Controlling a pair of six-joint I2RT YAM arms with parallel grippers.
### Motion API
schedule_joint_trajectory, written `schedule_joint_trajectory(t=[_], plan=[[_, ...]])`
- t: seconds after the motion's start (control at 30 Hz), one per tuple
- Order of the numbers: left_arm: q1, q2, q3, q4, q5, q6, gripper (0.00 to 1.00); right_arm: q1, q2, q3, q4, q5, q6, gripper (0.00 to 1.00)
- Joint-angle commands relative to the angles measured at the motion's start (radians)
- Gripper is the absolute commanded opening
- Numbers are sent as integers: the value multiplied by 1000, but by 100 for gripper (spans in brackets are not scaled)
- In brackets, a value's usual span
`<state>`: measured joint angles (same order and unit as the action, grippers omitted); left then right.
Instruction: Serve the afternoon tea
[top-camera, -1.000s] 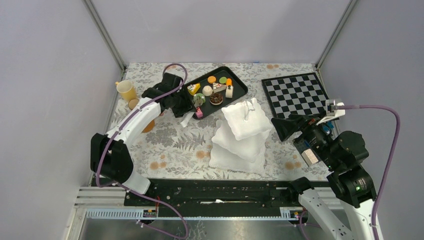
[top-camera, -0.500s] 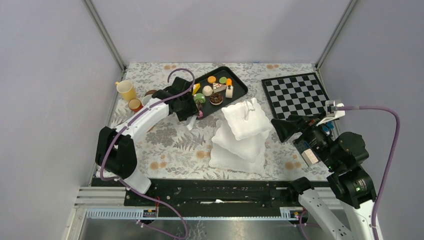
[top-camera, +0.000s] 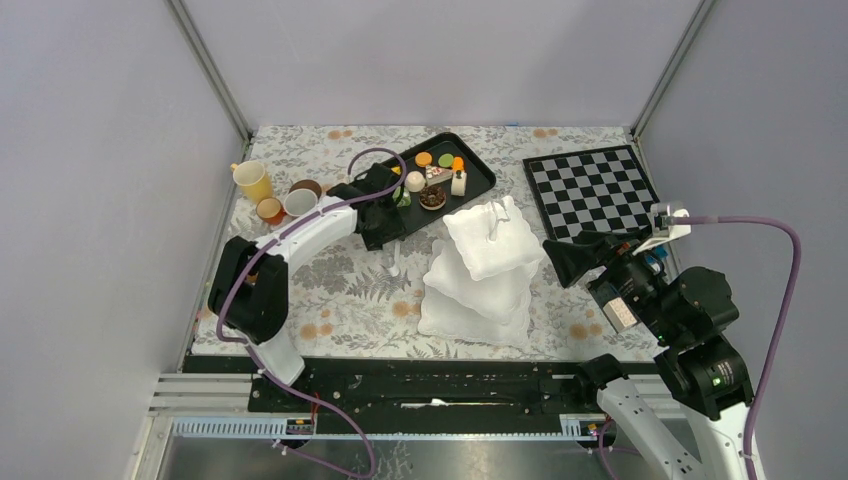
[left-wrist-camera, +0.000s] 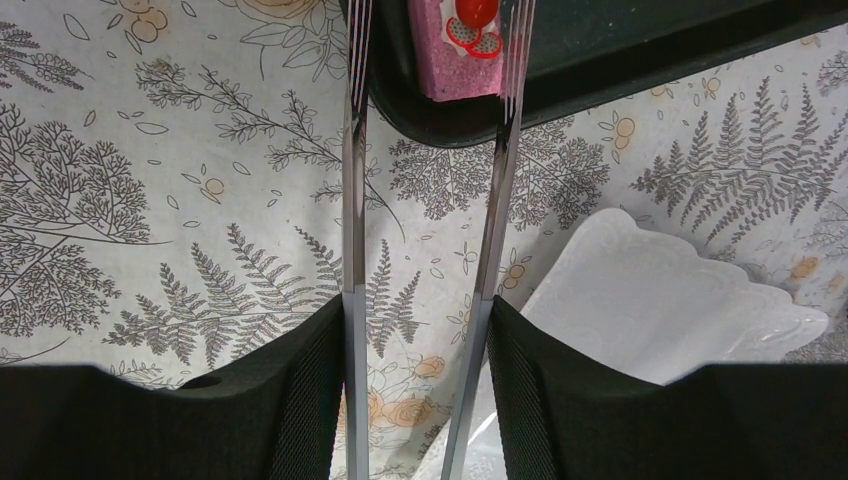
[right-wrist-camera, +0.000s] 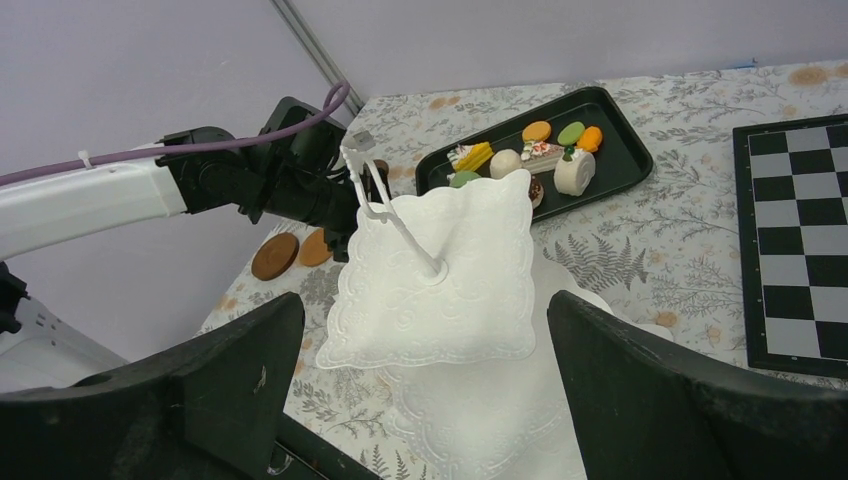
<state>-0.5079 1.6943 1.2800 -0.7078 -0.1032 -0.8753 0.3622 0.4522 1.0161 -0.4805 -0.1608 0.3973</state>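
Note:
My left gripper (left-wrist-camera: 415, 310) (top-camera: 385, 212) is shut on the two arms of the silver tongs (left-wrist-camera: 350, 180), over the near corner of the black tray (left-wrist-camera: 600, 70). The tong tips straddle a pink toy cake with a red topping (left-wrist-camera: 462, 50) on the tray, with a gap on its left side. More small cakes and macarons (top-camera: 432, 180) lie on the tray. The white three-tier stand (top-camera: 480, 265) (right-wrist-camera: 440, 270) is mid-table. My right gripper (top-camera: 565, 255) (right-wrist-camera: 425, 305) hangs open beside it, holding nothing. A yellow cup (top-camera: 252, 180), a white cup (top-camera: 300, 202) and brown cups (top-camera: 270, 208) stand far left.
A chessboard (top-camera: 590, 190) lies at the back right. Two brown saucers (right-wrist-camera: 273, 256) lie on the floral cloth behind my left arm. Grey walls with metal posts close off the back and both sides.
My left arm has come down with the tongs at the tray's near corner, uncovering the white and brown cups. The right arm has not moved.

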Motion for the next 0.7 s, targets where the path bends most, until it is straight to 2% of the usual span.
schedule_joint_trajectory(t=[0.0, 0.67], plan=[[-21, 21, 38, 2, -90, -24, 52, 5, -11, 5, 24, -14, -32, 98], [-29, 70, 72, 22, -31, -23, 53, 5, -26, 6, 20, -6, -49, 98]])
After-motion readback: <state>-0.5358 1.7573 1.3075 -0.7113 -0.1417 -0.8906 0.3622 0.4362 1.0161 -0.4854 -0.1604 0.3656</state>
